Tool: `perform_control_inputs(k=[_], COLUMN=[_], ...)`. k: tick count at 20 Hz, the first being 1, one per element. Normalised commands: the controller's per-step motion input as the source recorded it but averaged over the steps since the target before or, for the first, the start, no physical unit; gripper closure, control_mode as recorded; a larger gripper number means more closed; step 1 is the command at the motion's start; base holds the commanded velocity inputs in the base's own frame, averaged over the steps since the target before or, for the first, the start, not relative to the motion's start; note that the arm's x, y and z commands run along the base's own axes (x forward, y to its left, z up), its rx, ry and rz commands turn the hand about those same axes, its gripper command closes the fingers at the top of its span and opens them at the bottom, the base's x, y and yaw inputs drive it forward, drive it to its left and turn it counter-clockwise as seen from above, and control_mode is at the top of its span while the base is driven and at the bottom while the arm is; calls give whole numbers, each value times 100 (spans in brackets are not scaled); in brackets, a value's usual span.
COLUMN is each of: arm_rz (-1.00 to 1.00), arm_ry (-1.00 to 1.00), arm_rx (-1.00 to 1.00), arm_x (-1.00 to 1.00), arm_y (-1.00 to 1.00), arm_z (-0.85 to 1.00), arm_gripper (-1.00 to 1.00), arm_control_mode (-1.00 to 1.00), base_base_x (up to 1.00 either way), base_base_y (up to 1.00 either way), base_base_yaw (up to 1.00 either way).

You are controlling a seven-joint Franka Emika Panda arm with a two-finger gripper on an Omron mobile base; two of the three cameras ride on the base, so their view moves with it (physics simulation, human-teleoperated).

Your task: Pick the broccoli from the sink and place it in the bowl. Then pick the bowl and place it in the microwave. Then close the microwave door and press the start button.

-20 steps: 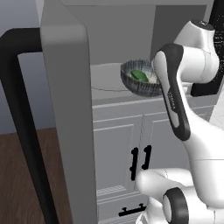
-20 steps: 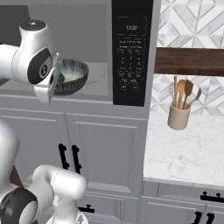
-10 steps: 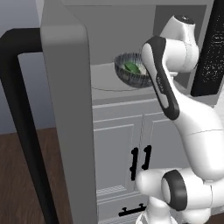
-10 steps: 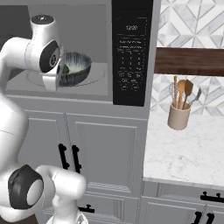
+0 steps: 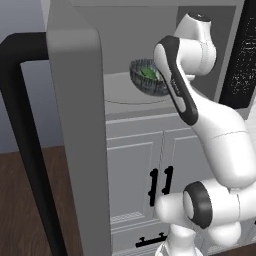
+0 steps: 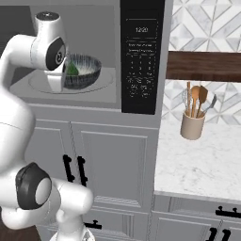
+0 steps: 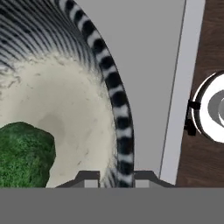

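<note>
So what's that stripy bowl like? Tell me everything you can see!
The bowl is wide and round, dark with pale stripes outside and speckled pale grey inside. It is tilted over the round turntable inside the open microwave. A green broccoli floret lies in it. The gripper straddles its rim, one fingertip on each side; whether they still pinch it can't be told.

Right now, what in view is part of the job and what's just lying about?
Job:
- bowl, over the turntable in the microwave
- broccoli, in the bowl
- door, open
- control panel
- gripper, fingers astride the bowl's rim

Lying about:
- utensil crock on the counter
- cabinets
</note>
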Motion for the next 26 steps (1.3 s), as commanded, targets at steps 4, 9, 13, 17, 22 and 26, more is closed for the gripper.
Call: perform_control_inputs(k=[4,9,13,17,22,26], arm_rz=[11,10,9,8,7,3], arm_ry=[-2,-10,-17,-15,-6,-2], arm_rx=[-8,-12,-10,-7,-5,-5], arm_x=[6,-4,0,-17,-41,-67], arm_y=[38,22,4,3,1,3], arm_z=[-47,-40,-9,1,7,-9], arm_gripper=[-100,-100,-100,-100,-100,-100], arm_control_mode=[-100,-100,-100,-100,-100,-100], base_base_x=[0,0,0,0,0,0], base_base_y=[0,0,0,0,0,0], base_base_yaw=[0,0,0,0,0,0])
